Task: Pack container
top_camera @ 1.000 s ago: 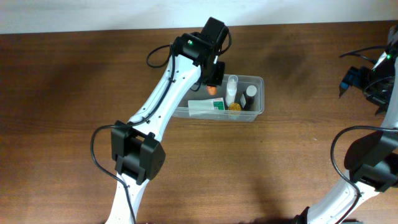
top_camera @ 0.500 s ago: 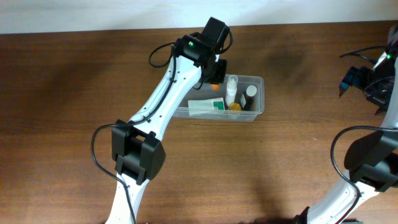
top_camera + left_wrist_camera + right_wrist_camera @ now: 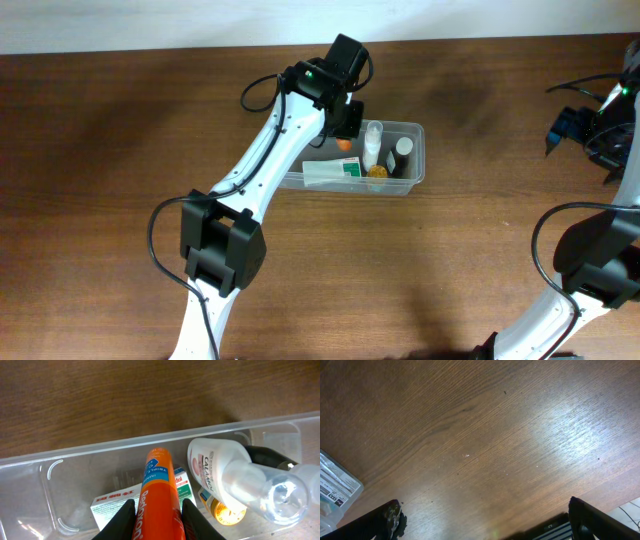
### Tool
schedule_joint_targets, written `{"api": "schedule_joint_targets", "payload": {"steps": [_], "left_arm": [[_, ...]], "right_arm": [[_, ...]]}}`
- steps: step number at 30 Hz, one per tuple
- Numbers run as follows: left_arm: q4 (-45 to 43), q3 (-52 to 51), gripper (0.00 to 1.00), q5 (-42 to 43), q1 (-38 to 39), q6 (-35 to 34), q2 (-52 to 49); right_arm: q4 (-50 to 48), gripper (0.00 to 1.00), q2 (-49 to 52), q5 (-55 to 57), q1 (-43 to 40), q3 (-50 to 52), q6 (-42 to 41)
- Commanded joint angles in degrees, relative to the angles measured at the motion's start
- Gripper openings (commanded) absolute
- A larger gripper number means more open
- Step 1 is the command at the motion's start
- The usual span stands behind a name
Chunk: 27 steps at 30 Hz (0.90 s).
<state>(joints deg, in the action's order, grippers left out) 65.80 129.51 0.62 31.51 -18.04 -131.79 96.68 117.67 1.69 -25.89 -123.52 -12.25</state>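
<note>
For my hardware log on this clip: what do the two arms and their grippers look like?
Both arms have white links joined by boxy black joint housings, with black cables looping alongside. The left arm shows a small green light near its wrist; the right arm has a blue part near its far end. The left gripper and right gripper have plain black fingers.

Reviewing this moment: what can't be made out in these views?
- Left wrist: the orange tube in the left claw has its lower end cut off by the bottom edge.
- Left wrist: the box in the container is largely hidden behind the tube.
- Right wrist: a printed item is cut by the left edge, so it is unidentifiable.
</note>
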Motion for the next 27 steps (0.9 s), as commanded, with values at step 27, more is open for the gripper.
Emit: {"api": "schedule_joint_targets", "payload": {"steps": [27], "left_arm": [[-0.8,-0.2,0.29,0.7,0.8,-0.8,-3.0]], "right_arm": [[0.0,0.98,-2.1,0.9,0.0,0.0,-0.5]]}}
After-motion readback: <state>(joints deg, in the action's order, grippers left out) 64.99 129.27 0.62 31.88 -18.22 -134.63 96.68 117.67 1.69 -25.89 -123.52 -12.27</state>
